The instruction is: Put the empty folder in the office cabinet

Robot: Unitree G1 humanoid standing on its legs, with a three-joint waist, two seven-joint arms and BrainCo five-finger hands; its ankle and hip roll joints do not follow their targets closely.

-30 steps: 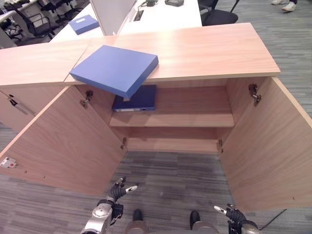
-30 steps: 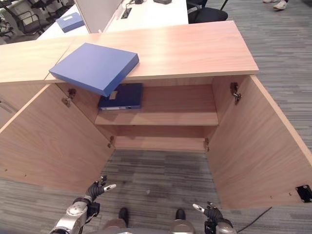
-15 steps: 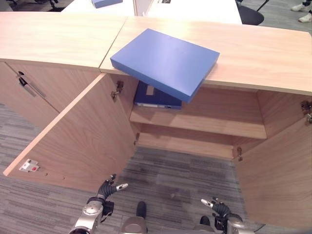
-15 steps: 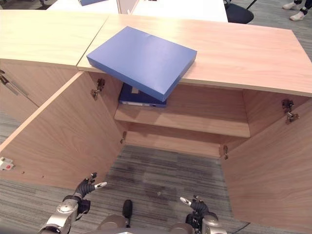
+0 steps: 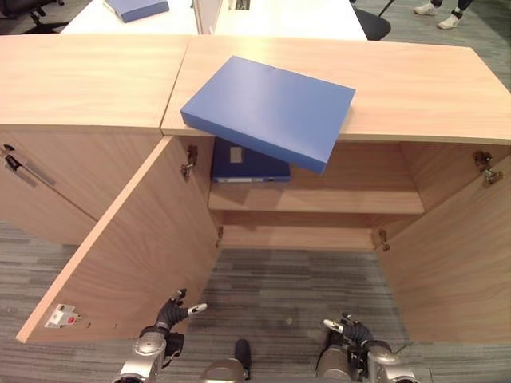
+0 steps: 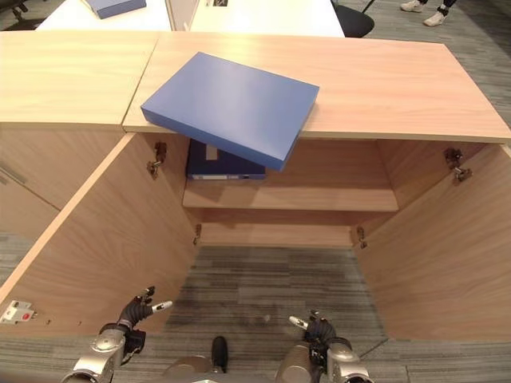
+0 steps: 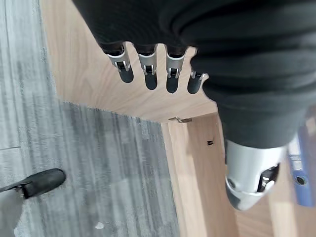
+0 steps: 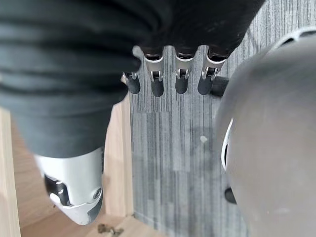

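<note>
Nothing among the furniture has shifted since the earlier frames; only the robot itself has moved, so the cabinet now sits squarer in view. Both hands hang low as before, holding nothing.

Flat blue rectangular folder (image 5: 271, 108) lies on the light wooden top of the office cabinet (image 5: 415, 80), turned at an angle, one corner jutting out past the front edge above the open compartment. Both cabinet doors stand wide open: left door (image 5: 136, 239), right door (image 5: 459, 247). On the upper inner shelf (image 5: 335, 199), at its left end, a second darker blue binder (image 5: 243, 166) lies flat, partly hidden under the overhanging folder.

Left hand (image 5: 172, 311) shows near the lower edge over the grey striped carpet (image 5: 287, 279), just beside the left door's bottom corner, fingers (image 7: 150, 74) relaxed and straight, empty. Right hand (image 6: 315, 327) low at centre-right, fingers (image 8: 180, 79) likewise loose, grasping nothing.

Another blue folder (image 5: 136, 8) rests on a white desk (image 5: 295, 16) behind the cabinet. A person's shoes (image 5: 437, 14) show at far right.
</note>
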